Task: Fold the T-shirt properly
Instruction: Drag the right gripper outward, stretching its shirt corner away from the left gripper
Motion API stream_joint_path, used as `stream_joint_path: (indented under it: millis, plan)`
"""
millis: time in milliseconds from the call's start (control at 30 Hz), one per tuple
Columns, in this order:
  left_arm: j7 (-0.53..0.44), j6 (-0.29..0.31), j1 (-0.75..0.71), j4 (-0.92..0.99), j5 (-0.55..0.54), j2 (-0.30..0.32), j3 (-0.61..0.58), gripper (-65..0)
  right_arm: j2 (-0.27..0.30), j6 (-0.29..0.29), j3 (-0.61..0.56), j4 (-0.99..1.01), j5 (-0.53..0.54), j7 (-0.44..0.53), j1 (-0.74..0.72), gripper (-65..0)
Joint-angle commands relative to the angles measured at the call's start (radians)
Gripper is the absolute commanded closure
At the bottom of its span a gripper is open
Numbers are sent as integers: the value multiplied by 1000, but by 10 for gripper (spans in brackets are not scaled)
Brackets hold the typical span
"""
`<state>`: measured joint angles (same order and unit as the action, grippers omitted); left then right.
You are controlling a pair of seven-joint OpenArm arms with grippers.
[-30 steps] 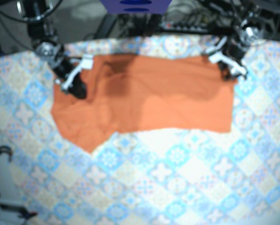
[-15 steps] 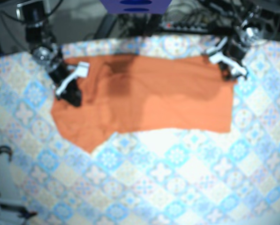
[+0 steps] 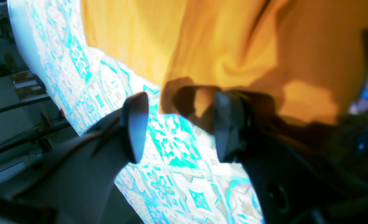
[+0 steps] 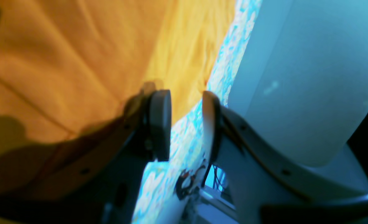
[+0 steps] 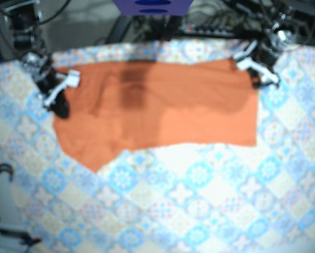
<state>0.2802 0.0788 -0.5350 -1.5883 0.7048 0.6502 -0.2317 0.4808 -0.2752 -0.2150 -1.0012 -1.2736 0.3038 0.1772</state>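
The orange T-shirt [image 5: 162,105] lies spread flat across the far part of the patterned tablecloth [image 5: 199,200]. My right gripper [image 5: 58,97] is at the shirt's left edge. In the right wrist view the right gripper [image 4: 185,124] is open by a narrow gap, with the shirt edge and tablecloth showing between the fingers. My left gripper [image 5: 257,73] sits at the shirt's far right corner. In the left wrist view the left gripper [image 3: 182,127] is partly open, and the shirt [image 3: 221,46] corner lies just beyond the fingertips.
Arm bases and cables [image 5: 210,23] crowd the far table edge. A cable loop [image 5: 1,176] hangs off the left side. In the right wrist view the rounded white table edge [image 4: 295,77] is close beside the gripper.
My right gripper has moved left, from over the shirt to its left edge. The shirt's upper left part now reaches further left and its right edge has shifted slightly left. The left arm barely moved.
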Motion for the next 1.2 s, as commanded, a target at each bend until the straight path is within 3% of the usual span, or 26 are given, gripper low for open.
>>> stream_joint_path:
  millis: [0, 67, 700, 933, 1167]
  plan:
    - [-2, -17, -1, -13, 2, 16, 8, -333, 22, 123, 2, 25, -45, -22, 41, -165]
    - [-2, -17, -1, -13, 2, 16, 8, -333, 22, 149, 4, 25, -45, -22, 58, -165]
    - [-2, -18, 2, -13, 0, 12, 5, -333, 19, 147, 32, -184, -44, -19, 92, -165]
    - [-3, -18, 2, -13, 0, -7, 4, -333, 17, 147, 33, -262, 74, -27, 87, -165]
    - [-3, -18, 0, -13, 0, -8, 2, -331, 17, 147, 33, -296, 82, -28, 87, -165]
